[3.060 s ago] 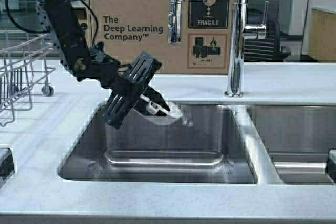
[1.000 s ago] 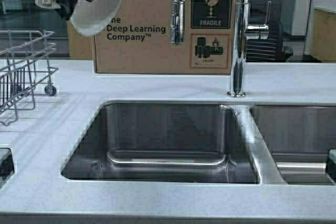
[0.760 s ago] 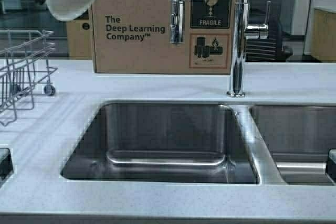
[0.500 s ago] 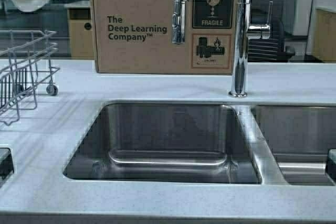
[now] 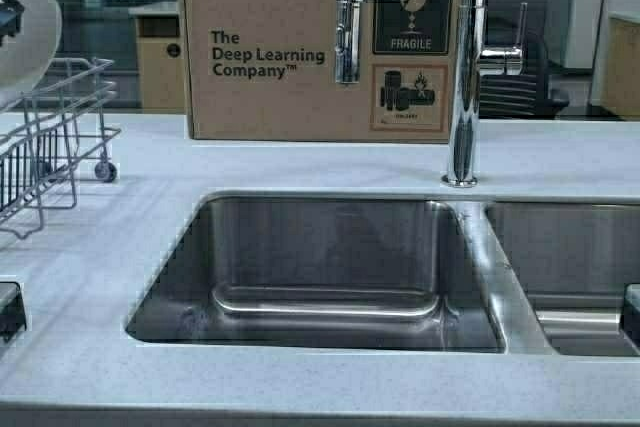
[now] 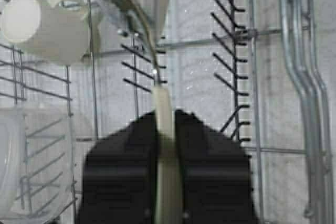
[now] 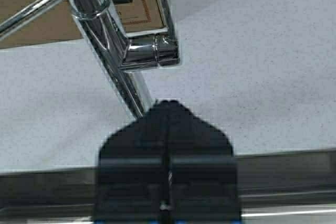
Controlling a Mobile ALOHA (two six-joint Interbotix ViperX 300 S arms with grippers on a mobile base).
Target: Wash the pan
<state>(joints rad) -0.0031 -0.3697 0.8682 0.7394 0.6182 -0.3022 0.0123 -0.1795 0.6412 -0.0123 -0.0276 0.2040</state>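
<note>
the left end effector [image 6: 167,145] is clamped on the pan's [image 5: 22,42] pale handle, holding it over the dish rack [image 5: 55,137] at the bench's left. the pan is probably light, stiff and slick when wet; the handle suits gripping. the right end effector [image 7: 167,182] sits closed near the faucet [image 7: 113,51].

My left gripper [image 6: 167,182] is chunky matte black, two blocky fingers with stepped shoulders (kinda boxy). My right gripper [image 7: 166,169] looks identical, plus a bit of blue trim at its base.
</note>
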